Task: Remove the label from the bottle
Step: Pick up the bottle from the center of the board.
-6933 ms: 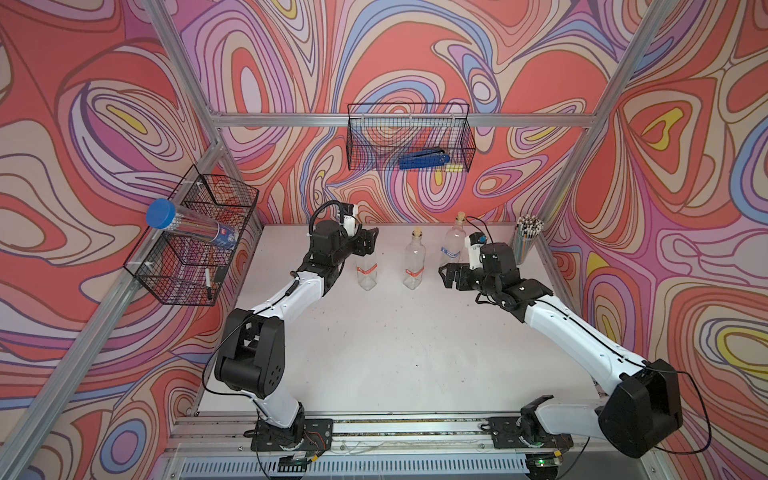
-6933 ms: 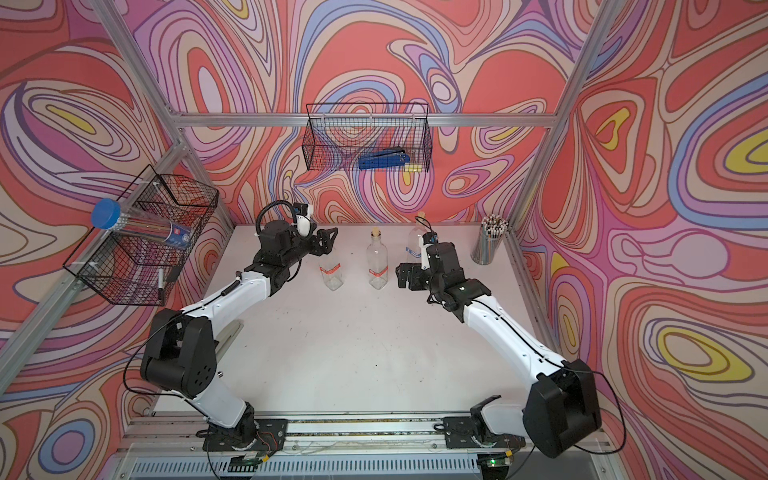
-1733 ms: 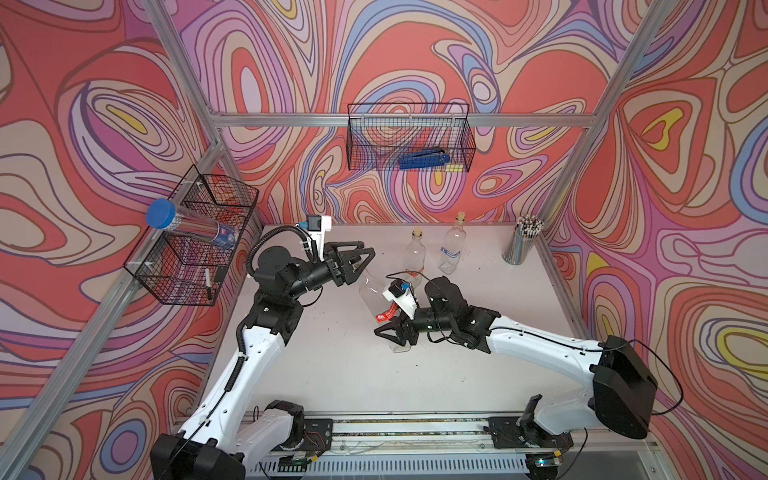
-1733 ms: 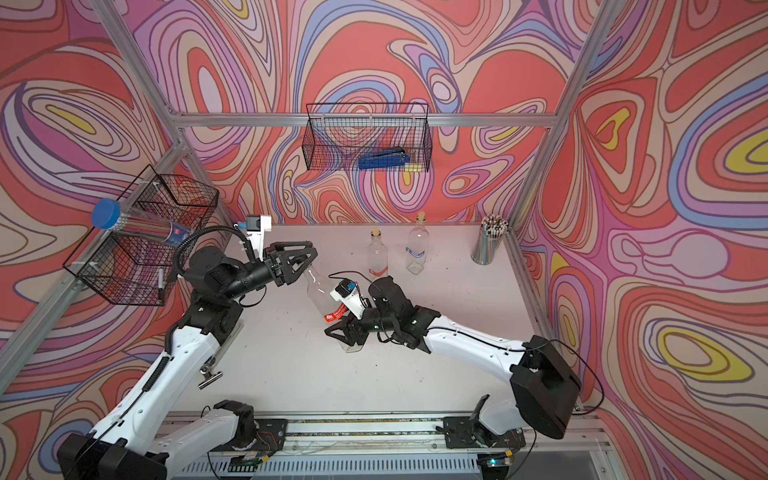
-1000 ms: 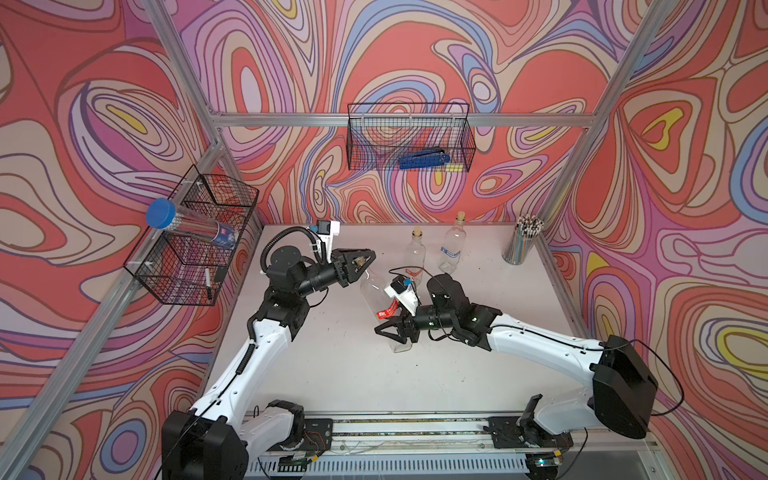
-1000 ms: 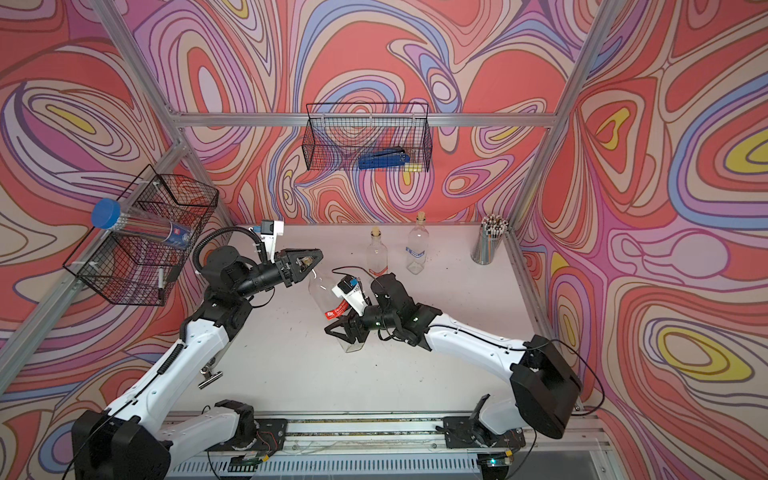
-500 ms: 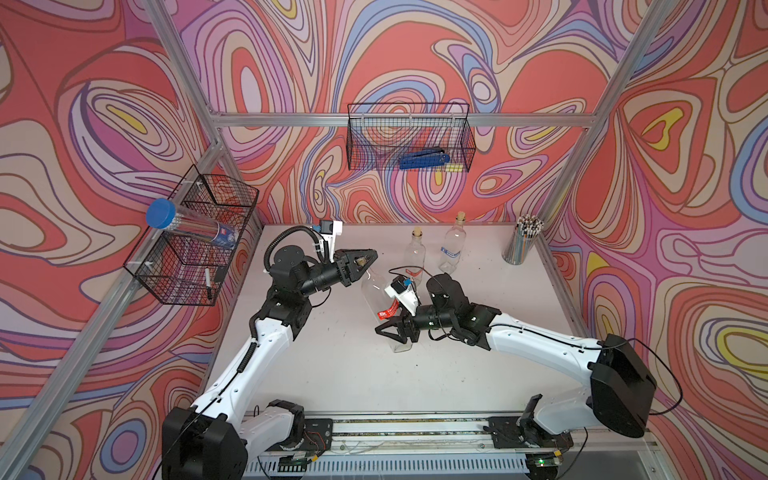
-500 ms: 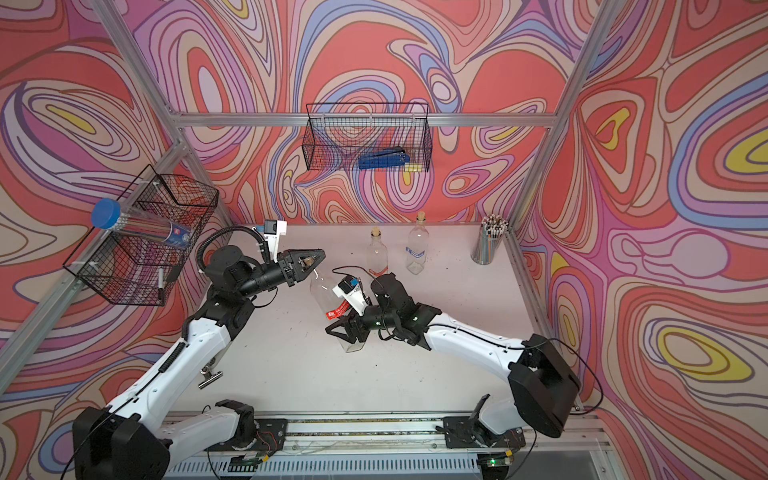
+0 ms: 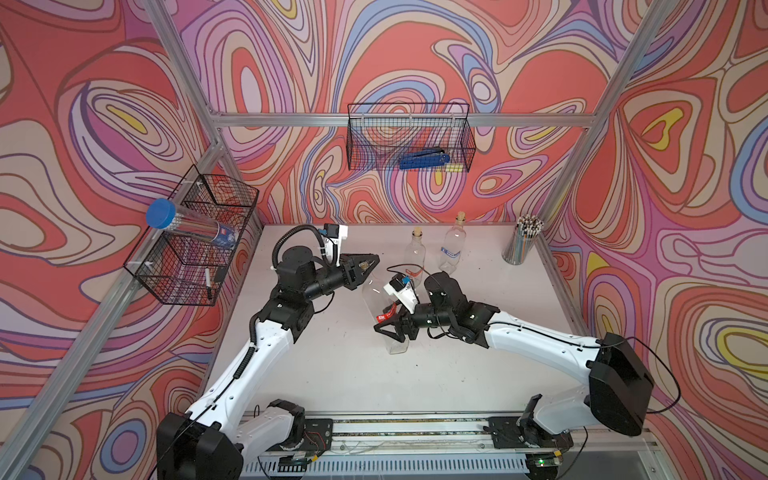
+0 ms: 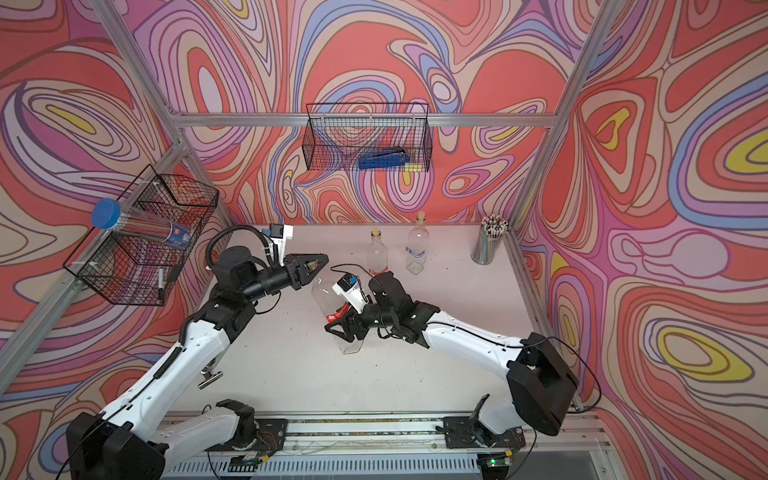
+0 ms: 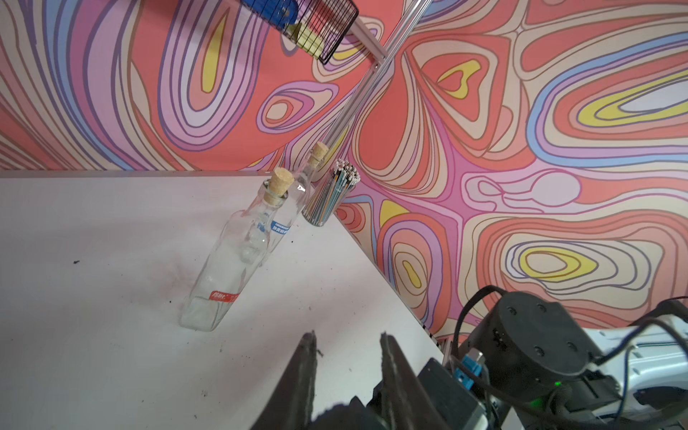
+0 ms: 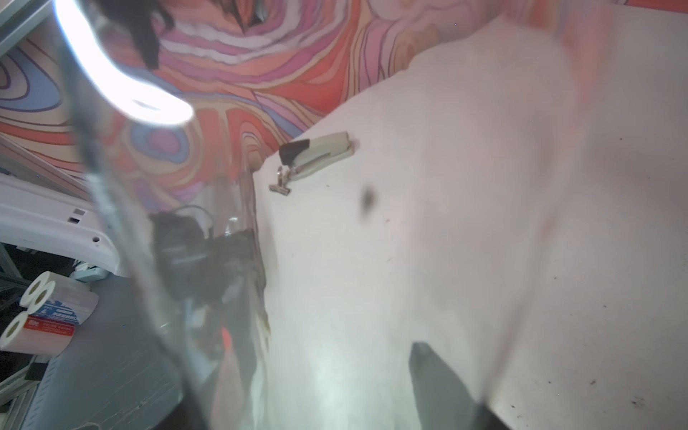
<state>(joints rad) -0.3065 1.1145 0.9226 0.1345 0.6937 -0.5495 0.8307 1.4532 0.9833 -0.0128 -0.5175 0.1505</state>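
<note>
White table (image 9: 332,374) — bare around the work. Over its middle the bottle (image 9: 375,292), clear glass, leans steeply. Its base is in the air, clear of the table, and its neck is raised toward the left arm.

Change over the last second or so: the left fingers (image 11: 306,372), open beside the neck a moment ago, are now clenched on the bottle's top. The cork (image 9: 365,263) shows between them in both top views.

The right fingers (image 12: 443,383), which had been carrying the lower body, now stand splayed wider on either side of it — released by the look, though some touch on the glass cannot be ruled out.

The red label (image 9: 384,316) is still on the glass, just beside the right fingers.

Reading: the hold has likely passed to the left arm, freeing the right to pick at the label. Peeling not yet begun.
</note>
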